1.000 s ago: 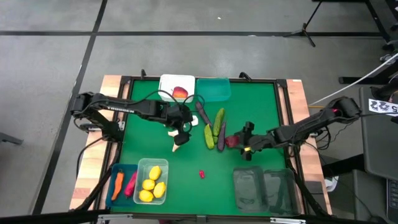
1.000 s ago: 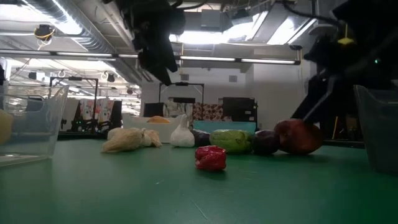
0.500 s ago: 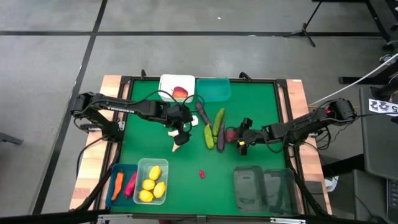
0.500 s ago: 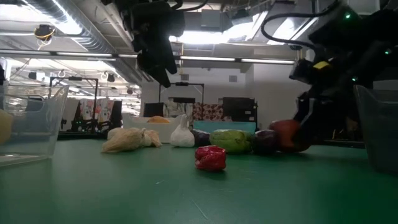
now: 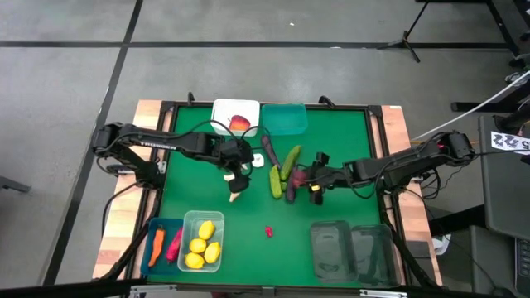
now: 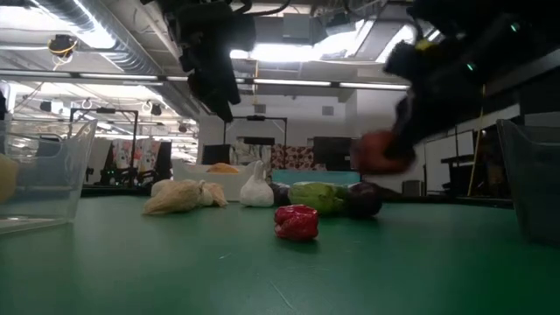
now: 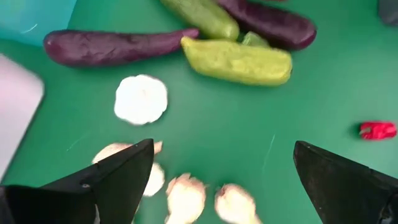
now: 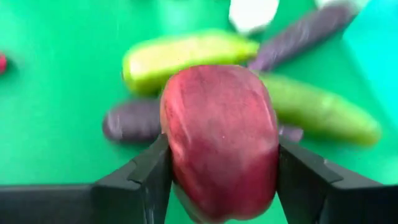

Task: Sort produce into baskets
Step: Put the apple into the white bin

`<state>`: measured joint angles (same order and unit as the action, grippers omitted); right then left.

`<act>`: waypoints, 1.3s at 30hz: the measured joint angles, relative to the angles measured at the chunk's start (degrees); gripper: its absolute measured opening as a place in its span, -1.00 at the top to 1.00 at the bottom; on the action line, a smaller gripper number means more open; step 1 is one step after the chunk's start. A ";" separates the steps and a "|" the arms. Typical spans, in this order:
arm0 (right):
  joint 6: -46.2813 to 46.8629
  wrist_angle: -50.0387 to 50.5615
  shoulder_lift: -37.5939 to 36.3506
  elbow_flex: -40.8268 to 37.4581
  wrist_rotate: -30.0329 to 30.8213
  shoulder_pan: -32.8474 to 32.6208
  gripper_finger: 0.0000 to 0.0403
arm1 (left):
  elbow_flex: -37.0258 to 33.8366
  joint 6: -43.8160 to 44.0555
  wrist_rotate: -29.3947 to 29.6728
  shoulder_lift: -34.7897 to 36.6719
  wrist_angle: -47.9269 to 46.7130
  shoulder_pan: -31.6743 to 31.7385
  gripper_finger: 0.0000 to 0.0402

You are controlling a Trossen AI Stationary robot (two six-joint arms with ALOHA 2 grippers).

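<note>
My right gripper [image 5: 308, 179] is shut on a red apple [image 8: 219, 140] and holds it in the air above the cucumbers [image 5: 290, 162] and eggplants [image 5: 292, 186] at the table's middle. In the low view the apple [image 6: 376, 150] hangs well above the mat. My left gripper [image 5: 238, 171] hovers open over white garlic bulbs [image 7: 141, 99] lying on the mat, touching none of them. Another red apple [image 5: 240, 124] lies in the white basket [image 5: 224, 109]. A red chilli [image 5: 268, 232] lies alone on the mat nearer the front. My right gripper pinches the apple's two opposite sides [image 8: 171, 146] between its two fingers [image 8: 146, 177]. The fingers slant down from the table's right side. The apple is lifted clear of the mat and of the produce under it.
The teal basket [image 5: 285, 117] stands at the far edge beside the white one. At the near left stand the blue basket [image 5: 152, 228], holding a carrot and a chilli, and the clear one [image 5: 189, 223], holding lemons. Two smoky baskets [image 5: 331, 248] [image 5: 371, 248] stand at the near right.
My right gripper has moved toward the table's left, shut on the red apple that lay beside the eggplant, and lifted it clear of the mat. The cucumbers and eggplants have shifted a little.
</note>
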<state>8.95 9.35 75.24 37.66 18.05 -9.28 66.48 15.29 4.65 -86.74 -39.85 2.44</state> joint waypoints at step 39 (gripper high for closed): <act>-15.40 -8.26 45.26 54.83 -14.30 33.75 -0.32 | -3.80 -0.53 6.36 1.99 -13.56 0.24 -0.89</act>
<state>-6.45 1.09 120.51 92.50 3.75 24.47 62.67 14.75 11.01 -84.75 -53.41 2.68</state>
